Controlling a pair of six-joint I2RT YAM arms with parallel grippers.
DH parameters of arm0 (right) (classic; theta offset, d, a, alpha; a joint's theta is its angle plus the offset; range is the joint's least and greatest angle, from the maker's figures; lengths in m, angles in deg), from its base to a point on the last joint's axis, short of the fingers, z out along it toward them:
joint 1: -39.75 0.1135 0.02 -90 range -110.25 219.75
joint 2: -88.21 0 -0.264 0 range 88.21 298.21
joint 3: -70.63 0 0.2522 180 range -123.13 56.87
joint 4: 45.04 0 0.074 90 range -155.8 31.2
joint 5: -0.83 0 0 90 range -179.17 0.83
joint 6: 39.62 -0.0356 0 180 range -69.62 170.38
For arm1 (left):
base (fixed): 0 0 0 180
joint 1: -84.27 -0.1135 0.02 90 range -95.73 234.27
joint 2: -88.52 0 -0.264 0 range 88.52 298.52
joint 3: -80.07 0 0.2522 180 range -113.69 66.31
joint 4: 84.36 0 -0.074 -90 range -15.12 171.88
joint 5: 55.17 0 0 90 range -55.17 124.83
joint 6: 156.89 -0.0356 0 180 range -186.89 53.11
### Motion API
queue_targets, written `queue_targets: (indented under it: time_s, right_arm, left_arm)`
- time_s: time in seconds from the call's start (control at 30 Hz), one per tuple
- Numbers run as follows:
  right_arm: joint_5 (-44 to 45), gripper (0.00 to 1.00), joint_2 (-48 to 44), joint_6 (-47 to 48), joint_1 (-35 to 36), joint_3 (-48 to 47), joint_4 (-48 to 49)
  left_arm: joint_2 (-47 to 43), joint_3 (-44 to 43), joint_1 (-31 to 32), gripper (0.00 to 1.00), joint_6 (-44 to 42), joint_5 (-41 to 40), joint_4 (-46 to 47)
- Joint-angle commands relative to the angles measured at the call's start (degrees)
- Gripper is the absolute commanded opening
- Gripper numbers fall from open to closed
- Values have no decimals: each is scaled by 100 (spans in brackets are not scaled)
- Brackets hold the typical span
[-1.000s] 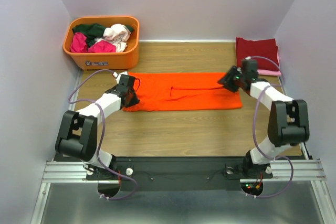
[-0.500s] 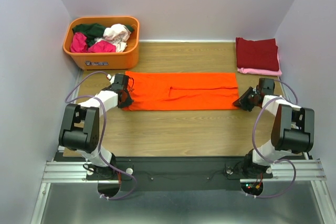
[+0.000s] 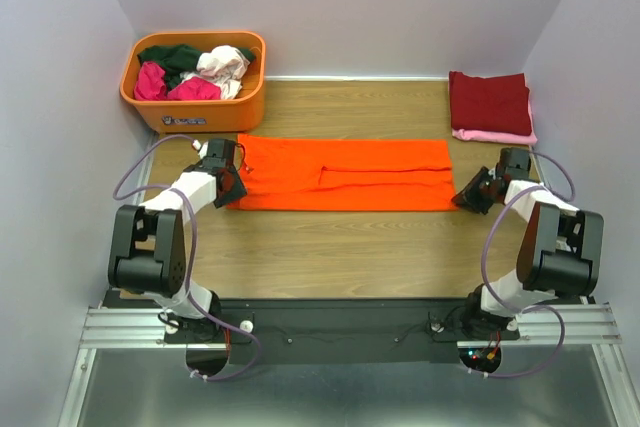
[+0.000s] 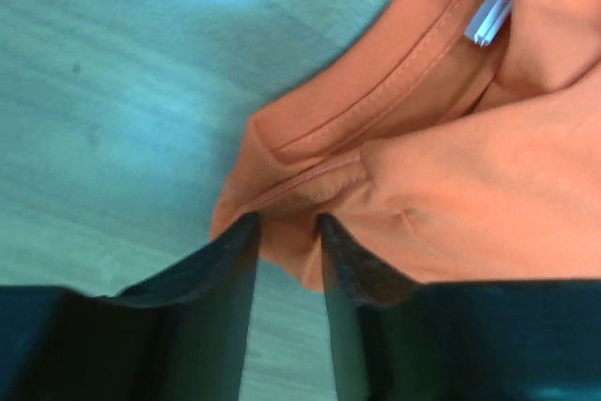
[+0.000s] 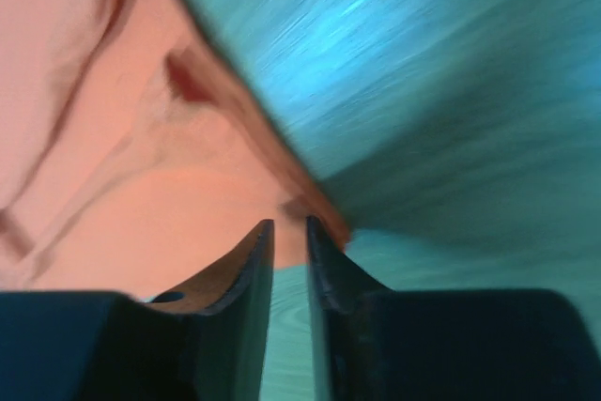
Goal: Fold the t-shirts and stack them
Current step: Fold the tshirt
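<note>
While the orange shirt (image 3: 345, 174) lies flat on the table (image 3: 330, 247), left gripper (image 3: 232, 183) and right gripper (image 3: 464, 196) meet its ends.
Left wrist: jaws apart around the collar corner; bite past the seam. Right wrist: jaws nearly together at the hem, grip unclear; lift evenly.

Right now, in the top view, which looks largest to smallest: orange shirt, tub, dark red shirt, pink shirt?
1. orange shirt
2. tub, though its raised rim sits nearer the camera
3. dark red shirt
4. pink shirt: only a strip shows under the dark red one
</note>
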Motion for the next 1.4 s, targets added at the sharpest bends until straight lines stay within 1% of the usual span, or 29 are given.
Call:
queue_targets:
  time_s: [0.0, 0.03, 0.1, 0.13, 0.17, 0.2, 0.23, 0.3, 0.43, 0.53, 0.63, 0.73, 0.8, 0.9, 0.93, 0.97, 1.03, 1.07, 1.17, 1.2, 1.23, 1.3, 1.33, 1.37]
  right_arm:
    - [572, 31, -468, 623, 402, -622, -642]
    - [764, 38, -469, 737, 534, -815, -705]
    - [924, 43, -390, 904, 982, -1053, -802]
    - [1055, 49, -242, 1079, 1140, -1280, -828]
    - [1126, 51, -127, 1168, 1446, -1396, -872]
    - [1205, 54, -13, 1282, 1571, -1493, -898]
    - [1310, 54, 232, 1318, 1703, -1607, -934]
    - [1399, 54, 435, 1362, 1932, -1836, -1021]
    - [1540, 54, 779, 1406, 2003, -1854, -1092]
    - [1583, 55, 963, 1415, 1994, -1775, -1259]
    - [1697, 55, 955, 1336, 1994, -1504, -1408]
    - [1724, 56, 859, 1196, 2003, -1144, -1601]
    - [1681, 60, 806, 1125, 2021, -915, -1776]
    - [1295, 64, 657, 950, 2100, -458, -2058]
    - [1111, 68, 465, 827, 2239, -195, -2120]
    - [1057, 69, 341, 730, 2240, -193, -2173]
    - [882, 73, 78, 441, 2573, 184, -2322]
    - [680, 74, -133, 335, 2809, 368, -2392]
    - [460, 76, -503, -148, 3311, 554, -2603]
    - [441, 77, -721, -280, 3696, 580, -2699]
    - [424, 78, -811, -534, 4021, 668, -2727]
    - [380, 79, -978, -729, 4313, 773, -2727]
    - [362, 79, -1005, -895, 4463, 887, -2727]
    - [379, 79, -1014, -975, 4751, 932, -2727]
  left_arm:
    - [-654, -301, 5, 50, -79, -145, -368]
    - [-742, -406, 101, 53, 0, -92, -369]
    - [-769, -538, 233, 56, 88, -13, -395]
    - [-717, -669, 416, 60, 158, 22, -395]
    - [-664, -749, 505, 60, 176, 14, -395]
    - [-603, -915, 593, 61, 194, -38, -395]
    - [-402, -995, 699, 61, 211, -74, -395]
    - [-147, -1153, 901, 61, 255, -100, -447]
    - [608, -1654, 1130, 61, 273, -267, -456]
    - [970, -1987, 1192, 61, 220, -267, -492]
    - [1418, -2234, 1209, 61, 159, -302, -553]
    - [1682, -2375, 1218, 61, 80, -311, -605]
    - [1788, -2411, 1218, 61, 53, -329, -632]
    - [1929, -2428, 1227, 61, -26, -390, -641]
    - [2016, -2472, 1218, 61, -87, -408, -650]
    - [2060, -2490, 1218, 61, -87, -408, -659]
    - [2209, -2577, 1227, 61, -210, -460, -676]
    - [2271, -2613, 1218, 61, -271, -461, -685]
    - [2473, -2815, 1227, 61, -474, -505, -694]
    - [2526, -2876, 1227, 61, -526, -531, -694]
    - [2666, -3025, 1236, 61, -614, -531, -694]
    - [2833, -3227, 1271, 61, -720, -496, -720]
    - [3017, -3489, 1349, 61, -825, -461, -738]
    - [3123, -3640, 1393, 61, -869, -443, -764]
